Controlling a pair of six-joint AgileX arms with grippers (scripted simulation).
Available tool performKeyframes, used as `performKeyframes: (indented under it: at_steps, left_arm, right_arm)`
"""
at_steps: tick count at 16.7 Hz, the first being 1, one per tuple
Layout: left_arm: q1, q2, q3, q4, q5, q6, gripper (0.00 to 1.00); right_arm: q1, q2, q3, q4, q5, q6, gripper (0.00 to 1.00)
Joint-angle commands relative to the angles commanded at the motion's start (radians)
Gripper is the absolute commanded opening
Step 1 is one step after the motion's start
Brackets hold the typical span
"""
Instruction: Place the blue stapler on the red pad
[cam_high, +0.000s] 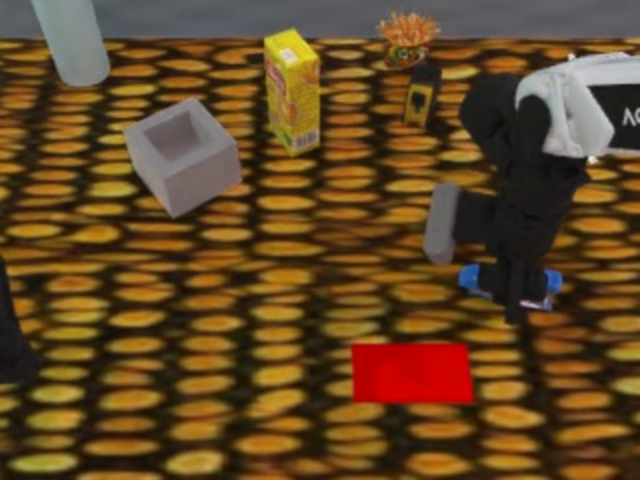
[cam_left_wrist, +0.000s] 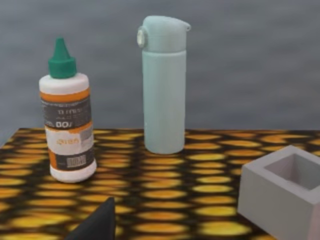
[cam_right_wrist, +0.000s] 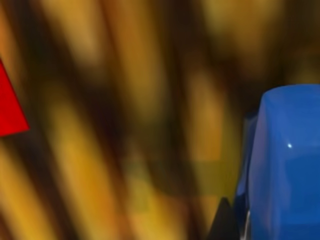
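Lying flat near the table's front edge, the red pad (cam_high: 412, 373) is serving as the landmark, its surface bare. My left arm (cam_high: 10, 335) is sitting parked at the far left of the pad, only a dark sliver in the top view; whether its fingers are spread I cannot tell. Up and to the right of the pad, apart from it, the blue stapler (cam_high: 478, 279) is lying with its long axis running left to right, tilting slightly downward toward the right. My right gripper (cam_high: 518, 290) is hanging directly over the stapler's middle, hiding it, so both blue ends are showing; whether its fingers are pinching the stapler I cannot tell.
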Motion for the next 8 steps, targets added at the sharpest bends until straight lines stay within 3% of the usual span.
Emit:
performKeyframes:
  at_steps: [8]
  left_arm:
    - [0.000,0.000,0.000,0.000,0.000,0.000,1.00]
  right_arm:
    - [-0.003,-0.026,0.037,-0.048,-0.002,0.005,0.00]
